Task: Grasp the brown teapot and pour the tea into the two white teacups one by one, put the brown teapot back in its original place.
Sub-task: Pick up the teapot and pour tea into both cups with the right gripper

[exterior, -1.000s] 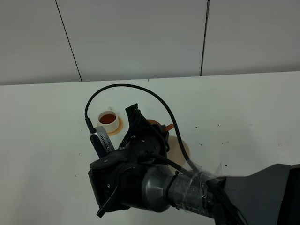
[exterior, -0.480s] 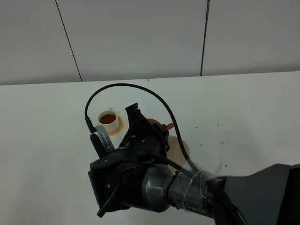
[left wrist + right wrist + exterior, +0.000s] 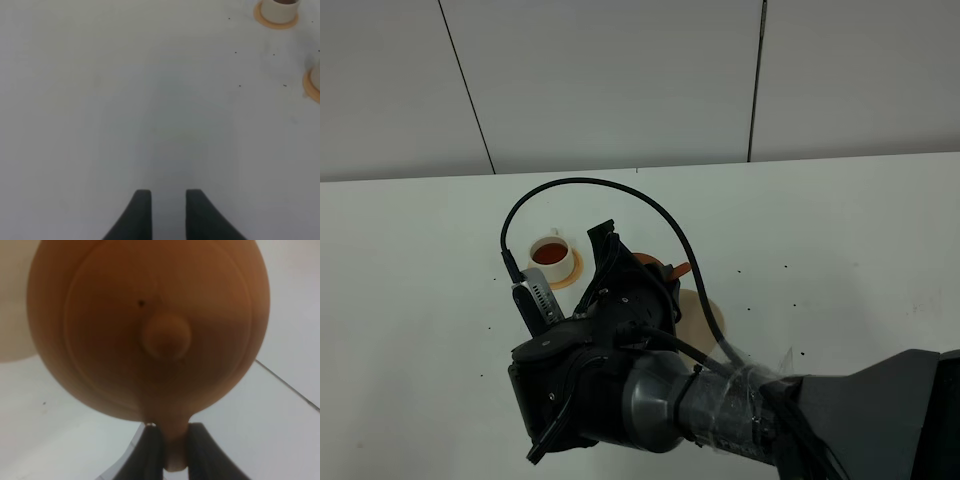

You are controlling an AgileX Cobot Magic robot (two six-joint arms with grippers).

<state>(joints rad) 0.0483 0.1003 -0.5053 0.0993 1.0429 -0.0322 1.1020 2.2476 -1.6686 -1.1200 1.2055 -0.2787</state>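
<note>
Right gripper (image 3: 169,450): two dark fingers clamped on the straight side handle of the teapot (image 3: 150,325), one finger on each side, no gap left. In the high view the gripper itself is partly hidden behind the arm's wrist and camera housing.

Teapot: squat, round, reddish-brown clay; matte surface. Lid flush with the body, small round knob at its centre, a tiny vent hole beside the knob. In the wrist view it fills most of the picture, lid face toward the camera. In the high view only a sliver of it (image 3: 655,266) shows past the arm, near the middle of the table. Spout not visible in either view; tilt cannot be told.

Saucer (image 3: 710,312): round, flat, beige; partly covered by the arm, just beside the teapot on the right.

Left gripper (image 3: 168,210): two dark fingers slightly apart, nothing between them, poised above bare tabletop.

Teacup (image 3: 552,258): small, white, holding dark reddish tea; stands on an orange coaster (image 3: 572,272), left of the teapot. In the left wrist view a second coaster (image 3: 311,85) shows at the edge.

Table (image 3: 840,230): white, with scattered small dark specks.

Obstruction: the right arm and its looping black cable (image 3: 590,190) block most of the teapot from the high camera.
</note>
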